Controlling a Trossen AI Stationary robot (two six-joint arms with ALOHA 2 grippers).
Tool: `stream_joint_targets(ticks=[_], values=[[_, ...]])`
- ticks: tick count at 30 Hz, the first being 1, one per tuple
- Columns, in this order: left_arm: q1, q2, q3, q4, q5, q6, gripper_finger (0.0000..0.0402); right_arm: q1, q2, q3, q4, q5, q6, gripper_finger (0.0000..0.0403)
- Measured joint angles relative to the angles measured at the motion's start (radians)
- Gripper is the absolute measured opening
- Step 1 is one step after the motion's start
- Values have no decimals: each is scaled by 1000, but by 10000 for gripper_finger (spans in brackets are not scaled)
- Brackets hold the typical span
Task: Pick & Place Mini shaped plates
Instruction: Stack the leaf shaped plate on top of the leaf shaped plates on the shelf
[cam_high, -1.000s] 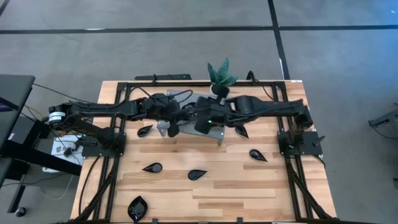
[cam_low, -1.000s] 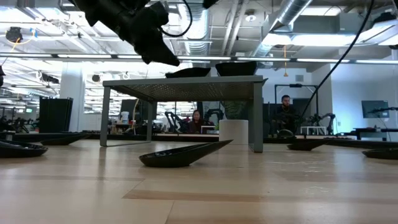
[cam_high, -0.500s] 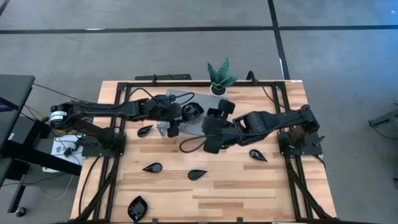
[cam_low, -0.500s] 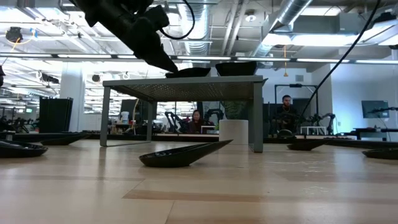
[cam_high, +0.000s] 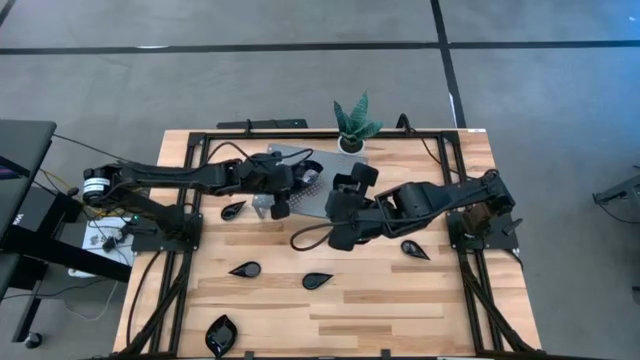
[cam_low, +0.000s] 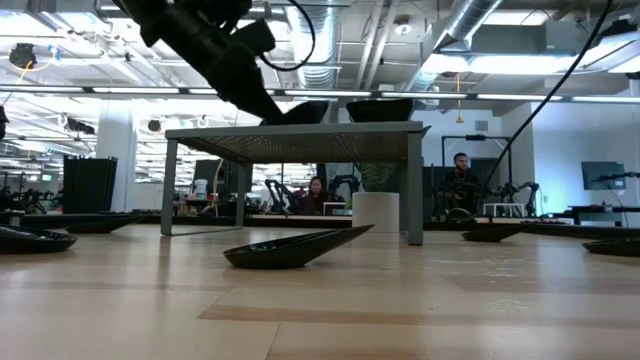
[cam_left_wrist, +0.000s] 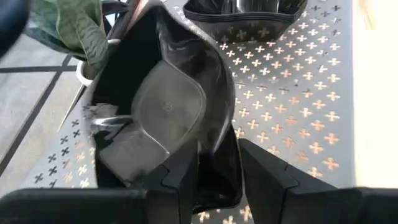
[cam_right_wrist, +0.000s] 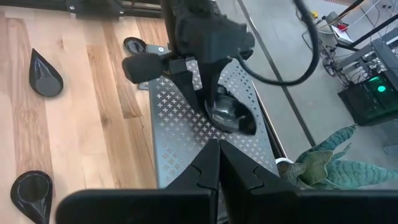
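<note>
The grey metal stand (cam_high: 318, 195) with cross-shaped holes sits directly under the left gripper and just beyond the right gripper's tips; seen from table height, its flat top rests on straight legs (cam_low: 292, 136). The green potted plant (cam_high: 354, 123) stands at the table's far edge, just past the stand from both grippers; its white pot (cam_low: 376, 211) shows between the stand's legs. The wooden table (cam_high: 390, 295) carries it all. Two people (cam_low: 460, 175) sit in the room behind.

1. Six mini shaped plates lie on the bare table (cam_high: 300, 310), e.g. one teardrop plate (cam_high: 318, 281)
2. Two plates on the one perforated stand (cam_high: 310, 200)
3. One potted plant (cam_high: 354, 122)
4. Two arms
</note>
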Motion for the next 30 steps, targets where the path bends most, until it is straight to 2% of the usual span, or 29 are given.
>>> stream_joint_targets(ticks=[9, 17, 23, 26, 30], values=[[-37, -73, 0, 37, 29, -18, 116, 0, 0, 0, 0, 4, 0, 0], [-37, 27, 0, 124, 25, -54, 152, 0, 0, 0, 4, 4, 0, 0], [-37, 99, 0, 184, -115, -46, 171, 0, 0, 0, 3, 2, 0, 0], [-37, 101, 0, 185, -128, -46, 157, 0, 0, 0, 2, 0, 0, 0], [-44, 72, 0, 186, -131, -52, 99, 0, 0, 0, -1, 0, 0, 0]])
